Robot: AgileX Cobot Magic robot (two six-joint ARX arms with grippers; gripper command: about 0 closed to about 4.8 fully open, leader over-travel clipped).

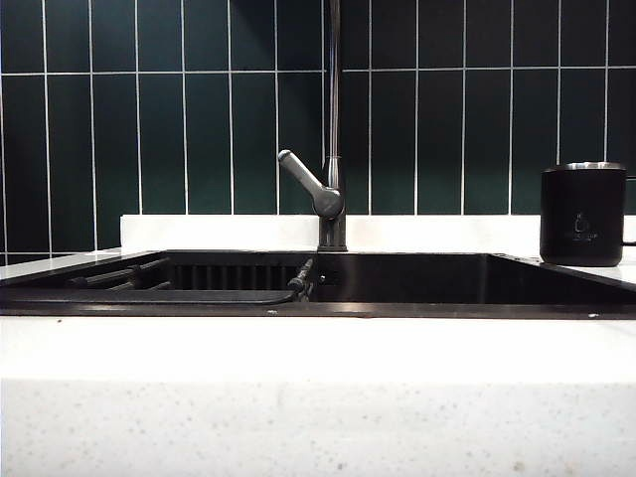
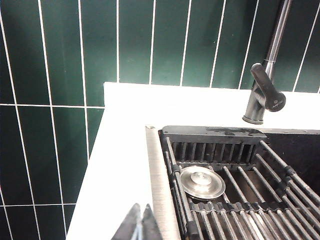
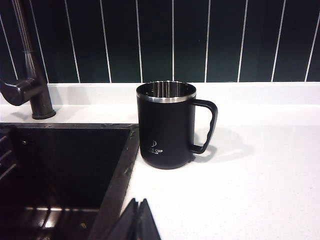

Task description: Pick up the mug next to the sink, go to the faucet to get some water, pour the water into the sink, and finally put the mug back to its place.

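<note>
The left claw (image 2: 140,224) hangs above the white table (image 2: 120,170) just beside the left rim of the sink (image 2: 280,150), its two fingertips pressed together and holding nothing. Ahead of it lie a rack of dark bars (image 2: 240,190) and a round metal lid (image 2: 202,182) in the sink, with the faucet (image 2: 265,90) at the back. The right claw (image 3: 137,222) hovers over the sink's right edge, tips likewise together and empty, pointing toward the mug (image 3: 167,127). The mug stands upright on the table just right of the sink, its handle turned away from the basin. Neither arm shows in the exterior view.
</note>
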